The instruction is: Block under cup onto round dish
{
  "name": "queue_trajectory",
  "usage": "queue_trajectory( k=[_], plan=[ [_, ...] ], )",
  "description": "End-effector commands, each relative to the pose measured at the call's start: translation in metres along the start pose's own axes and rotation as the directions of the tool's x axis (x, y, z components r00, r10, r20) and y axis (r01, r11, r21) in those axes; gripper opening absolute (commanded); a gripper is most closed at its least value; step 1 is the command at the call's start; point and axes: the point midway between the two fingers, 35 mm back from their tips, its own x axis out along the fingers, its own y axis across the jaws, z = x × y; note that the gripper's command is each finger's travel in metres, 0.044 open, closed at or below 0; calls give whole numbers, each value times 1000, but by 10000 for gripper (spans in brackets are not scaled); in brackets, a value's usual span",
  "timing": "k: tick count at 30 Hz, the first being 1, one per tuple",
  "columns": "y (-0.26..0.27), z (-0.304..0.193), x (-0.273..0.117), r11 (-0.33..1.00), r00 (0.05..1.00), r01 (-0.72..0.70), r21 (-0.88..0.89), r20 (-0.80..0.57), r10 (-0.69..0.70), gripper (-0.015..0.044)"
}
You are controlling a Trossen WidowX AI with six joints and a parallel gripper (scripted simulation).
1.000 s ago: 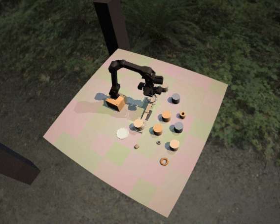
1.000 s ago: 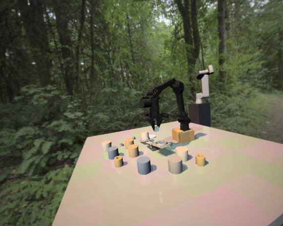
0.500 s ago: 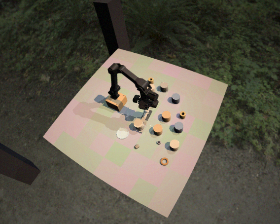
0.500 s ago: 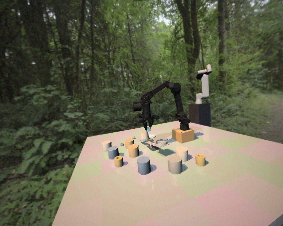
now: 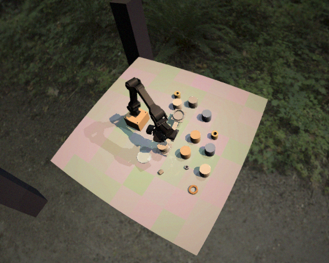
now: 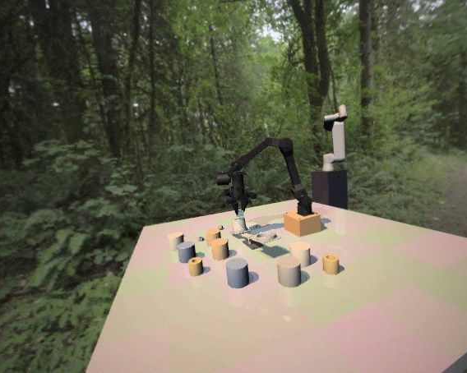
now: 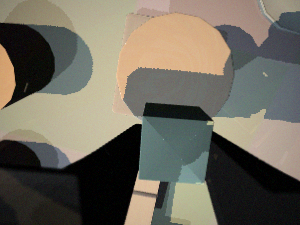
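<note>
The jaws are closed on the teal block point(image 7: 173, 149), which is held in the gripper point(image 6: 239, 209) clear of the table point(image 6: 355, 296). Directly beneath the block, the standing cup point(image 7: 175, 66) is seen on one end of the balance point(image 6: 256, 238). The round dish point(image 5: 143, 157) lies just beside that cup, apart from it. Coloured cylinders point(image 6: 237, 273) are scattered nearby.
</note>
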Motion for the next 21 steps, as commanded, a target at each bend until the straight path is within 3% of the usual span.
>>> queue_trajectory(
  k=[1, 5, 21],
  plan=[
    [-18, 25, 11, 1000, 1000, 7, -16, -9, -7, 0],
    [-33, 52, 19, 998, 1000, -17, 59, -3, 17, 0],
    [-120, 109, 46, 997, 999, 31, 71, -25, -29, 0]
  ],
)
